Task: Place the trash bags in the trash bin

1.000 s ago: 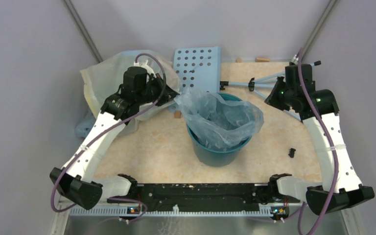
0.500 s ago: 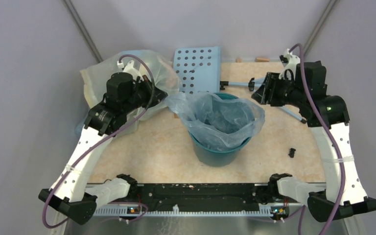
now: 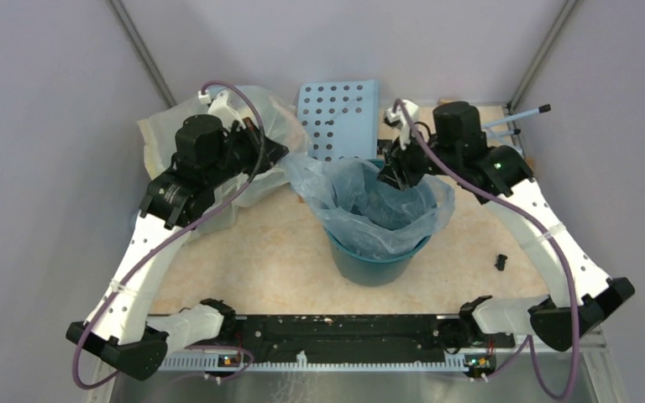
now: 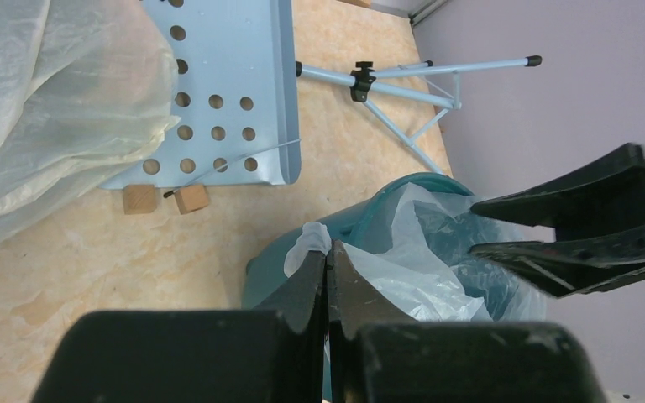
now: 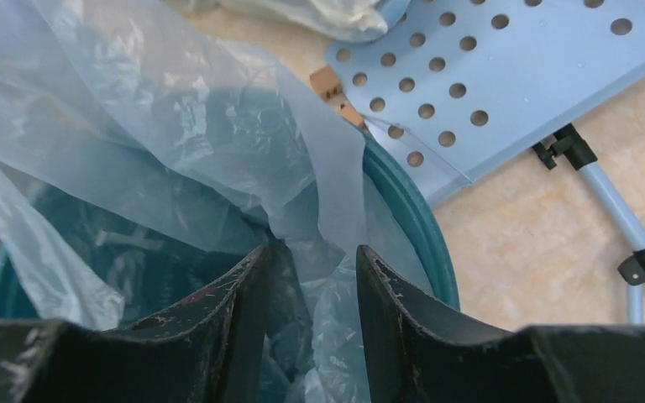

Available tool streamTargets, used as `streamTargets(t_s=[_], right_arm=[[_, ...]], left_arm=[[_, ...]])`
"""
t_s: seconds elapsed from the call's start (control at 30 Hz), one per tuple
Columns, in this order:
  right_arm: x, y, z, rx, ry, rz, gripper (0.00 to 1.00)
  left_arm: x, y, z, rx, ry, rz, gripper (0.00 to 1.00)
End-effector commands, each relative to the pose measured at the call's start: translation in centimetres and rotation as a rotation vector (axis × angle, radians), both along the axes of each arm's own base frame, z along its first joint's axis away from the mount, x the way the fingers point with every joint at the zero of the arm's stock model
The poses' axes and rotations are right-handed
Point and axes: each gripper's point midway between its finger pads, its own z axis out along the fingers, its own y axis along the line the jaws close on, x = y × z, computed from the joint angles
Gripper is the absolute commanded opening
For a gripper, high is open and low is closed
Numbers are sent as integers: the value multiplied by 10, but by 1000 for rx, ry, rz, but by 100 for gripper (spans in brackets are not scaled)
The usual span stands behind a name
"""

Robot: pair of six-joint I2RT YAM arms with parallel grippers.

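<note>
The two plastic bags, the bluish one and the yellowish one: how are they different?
The pale blue bag sits in the teal bin, edges spilling over the rim; the yellowish bag lies on the table, far left. The left end effector pinches the pale blue bag's edge; nothing grips the yellowish bag. Both are thin and translucent.

The trash bag (image 3: 361, 200) is translucent pale blue, the trash bin (image 3: 371, 267) dark teal, the perforated panel (image 3: 340, 117) light blue, the counter (image 3: 260, 252) mottled beige.
</note>
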Motion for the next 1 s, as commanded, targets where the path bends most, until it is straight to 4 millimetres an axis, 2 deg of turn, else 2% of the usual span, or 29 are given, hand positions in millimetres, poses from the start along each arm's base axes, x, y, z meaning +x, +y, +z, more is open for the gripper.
streamTargets(t_s=[0.0, 0.27, 0.5, 0.6, 0.67, 0.7, 0.73, 0.83, 0.97], right_arm=[[10, -1, 4, -133, -147, 37, 42], [24, -6, -15, -231, -147, 36, 39], [21, 0, -30, -265, -114, 73, 38], [27, 0, -37, -294, -106, 50, 28], [33, -1, -39, -316, -101, 23, 11], [36, -4, -37, -324, -97, -5, 2], [36, -5, -33, -325, -92, -14, 0], [32, -13, -10, -302, -101, -69, 0], [28, -29, 14, -235, -92, -158, 0]], left_arm=[[5, -5, 29, -22, -92, -24, 0], [5, -4, 30, -19, -97, -21, 0], [5, 7, 42, 3, -133, 22, 0], [4, 10, 45, 8, -145, 30, 0], [3, 11, 45, 11, -146, 34, 0], [2, 12, 45, 14, -148, 36, 0], [2, 12, 44, 17, -146, 37, 0], [2, 14, 36, 35, -133, 41, 0], [7, 17, 12, 70, -93, 58, 0]])
